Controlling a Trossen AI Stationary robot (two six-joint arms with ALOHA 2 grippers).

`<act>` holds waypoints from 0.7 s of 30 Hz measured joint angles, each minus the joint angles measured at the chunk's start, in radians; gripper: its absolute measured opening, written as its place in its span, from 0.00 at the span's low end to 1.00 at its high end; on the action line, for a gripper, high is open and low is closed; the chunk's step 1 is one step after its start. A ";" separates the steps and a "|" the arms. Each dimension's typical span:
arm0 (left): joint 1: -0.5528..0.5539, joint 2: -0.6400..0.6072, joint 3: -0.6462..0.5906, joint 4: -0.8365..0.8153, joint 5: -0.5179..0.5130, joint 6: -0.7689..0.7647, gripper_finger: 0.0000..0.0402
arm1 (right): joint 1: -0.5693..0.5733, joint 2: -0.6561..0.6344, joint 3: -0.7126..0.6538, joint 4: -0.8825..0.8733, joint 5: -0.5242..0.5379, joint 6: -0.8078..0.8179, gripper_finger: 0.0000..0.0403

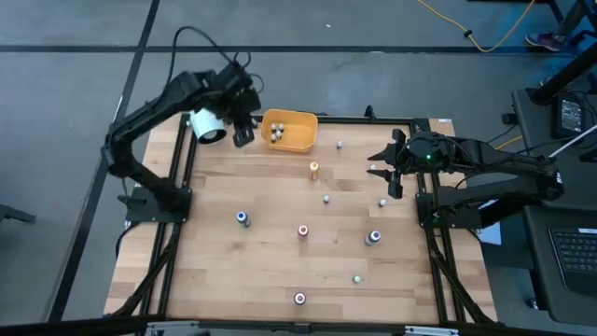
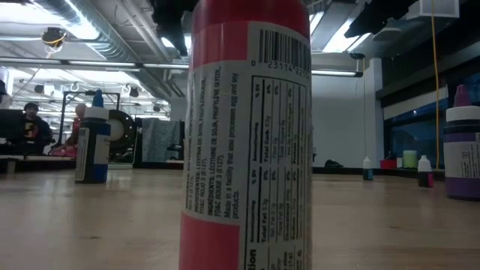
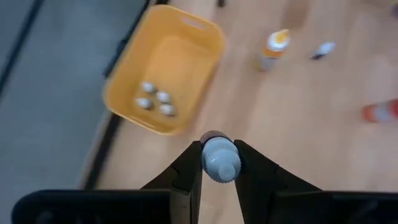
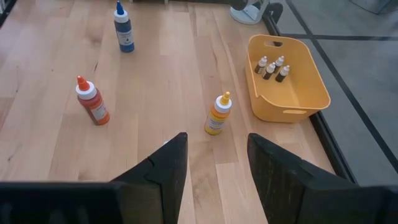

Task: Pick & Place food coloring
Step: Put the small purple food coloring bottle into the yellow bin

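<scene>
Your left gripper [image 3: 219, 167] hangs over the table near its far-left corner beside the yellow bin [image 1: 300, 140], its jaws closed on a small white-capped food coloring bottle [image 3: 219, 160] (only the left wrist view shows this grip). Four small bottles [image 3: 155, 99] already lie in the bin, and the rest stand scattered well apart across the table with open wood between them. Your right gripper [image 4: 216, 168] waits near the right edge, jaws apart and empty, facing an orange-capped bottle [image 4: 218, 114].
</scene>
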 joint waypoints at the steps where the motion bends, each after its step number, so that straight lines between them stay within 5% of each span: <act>1: 0.022 0.020 0.021 0.001 0.000 0.035 0.17 | 0.000 0.000 0.000 0.000 0.000 0.000 0.42; 8: 0.114 0.128 0.096 0.011 0.042 0.135 0.17 | 0.000 0.000 0.000 0.000 0.000 0.000 0.42; 21: 0.116 0.372 0.096 0.066 0.087 0.156 0.17 | 0.000 0.000 0.000 0.000 0.000 0.000 0.42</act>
